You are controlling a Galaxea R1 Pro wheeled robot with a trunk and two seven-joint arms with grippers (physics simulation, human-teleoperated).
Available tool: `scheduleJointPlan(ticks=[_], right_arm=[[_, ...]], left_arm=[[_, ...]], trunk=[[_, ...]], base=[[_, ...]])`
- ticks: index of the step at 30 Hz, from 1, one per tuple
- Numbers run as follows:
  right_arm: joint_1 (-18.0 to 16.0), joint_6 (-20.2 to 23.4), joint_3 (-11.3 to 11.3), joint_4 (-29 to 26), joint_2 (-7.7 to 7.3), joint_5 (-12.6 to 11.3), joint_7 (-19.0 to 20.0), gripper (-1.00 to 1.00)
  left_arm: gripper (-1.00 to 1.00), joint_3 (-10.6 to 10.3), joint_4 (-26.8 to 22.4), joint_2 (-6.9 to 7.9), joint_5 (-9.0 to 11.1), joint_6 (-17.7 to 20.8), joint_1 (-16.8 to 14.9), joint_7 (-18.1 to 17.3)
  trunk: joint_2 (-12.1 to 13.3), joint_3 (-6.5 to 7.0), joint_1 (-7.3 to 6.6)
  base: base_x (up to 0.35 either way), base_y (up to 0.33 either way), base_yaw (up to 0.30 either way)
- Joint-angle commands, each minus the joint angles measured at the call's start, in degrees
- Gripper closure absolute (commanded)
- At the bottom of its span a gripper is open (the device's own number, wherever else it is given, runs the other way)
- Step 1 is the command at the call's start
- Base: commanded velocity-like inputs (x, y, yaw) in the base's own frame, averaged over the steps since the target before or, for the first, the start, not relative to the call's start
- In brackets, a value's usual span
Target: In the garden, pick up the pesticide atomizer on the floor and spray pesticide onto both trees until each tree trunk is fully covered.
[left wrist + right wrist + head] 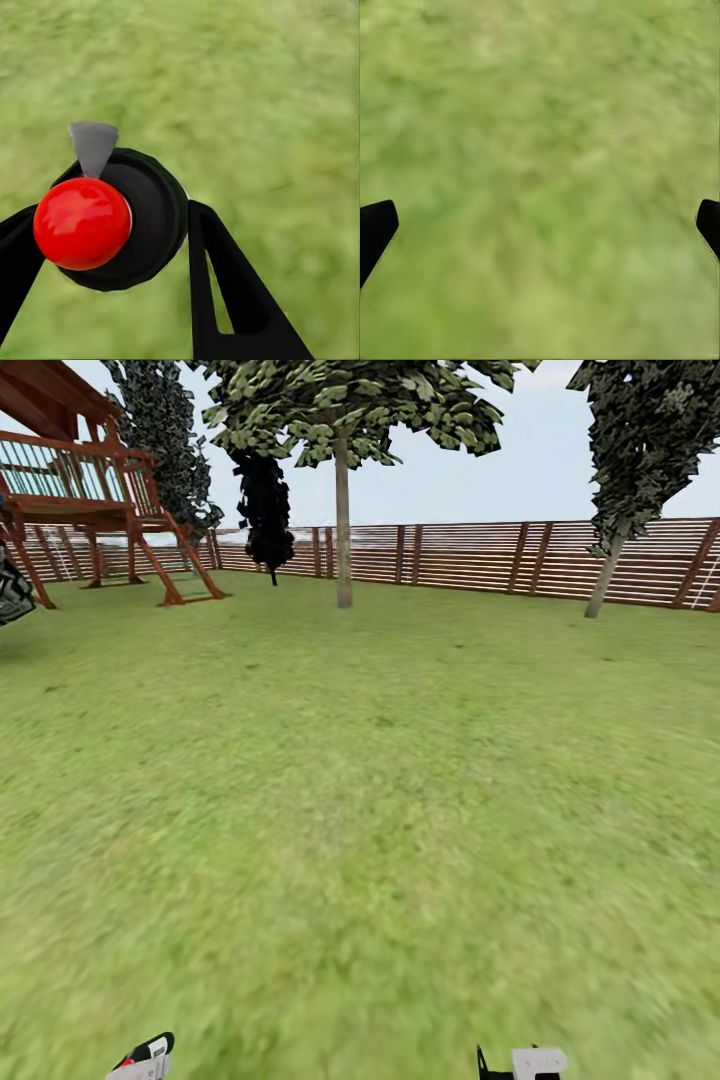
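The pesticide atomizer (150, 217) is a black round body with a red ball cap and a grey nozzle, and my left gripper (112, 229) is shut on it above the grass floor (360, 810). That gripper's tip (143, 1060) pokes in at the head view's lower edge. My right gripper (542, 221) hangs open over bare grass with nothing between its fingers, and it also shows low in the head view (520, 1065). Two trees stand far ahead by the fence. One pale tree trunk (343, 530) is at centre. The other tree trunk (605, 580) leans at the right.
A brown slatted fence (470, 555) closes the far side of the lawn. A wooden play structure (95, 500) stands at the far left. Near-black conifers (265, 510) rise beside it. Open grass lies between me and the trees.
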Motion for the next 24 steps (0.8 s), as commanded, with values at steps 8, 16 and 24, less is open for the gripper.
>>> scheduleJointPlan(ticks=[8, 16, 24], right_arm=[[-0.03, -0.1, 0.5, 0.03, 0.0, -0.23, -0.3, -1.0], [-0.03, -0.1, 0.5, 0.0, 0.0, -0.23, -0.3, -1.0], [-0.03, -0.1, 0.5, 0.0, 0.0, -0.23, -0.3, -1.0]], left_arm=[[1.0, 0.21, 0.05, 0.0, 0.55, -0.1, -0.04, -0.62], [1.0, 0.21, 0.05, 0.0, 0.55, -0.1, -0.04, -0.62], [1.0, 0.21, 0.05, 0.06, 0.55, -0.1, -0.04, -0.62]], trunk=[[-0.02, -0.05, 0.03], [-0.02, -0.05, 0.03], [-0.02, -0.05, 0.03]], base=[[0.339, 0.0, 0.0], [0.339, 0.0, 0.0], [0.339, 0.0, 0.0]])
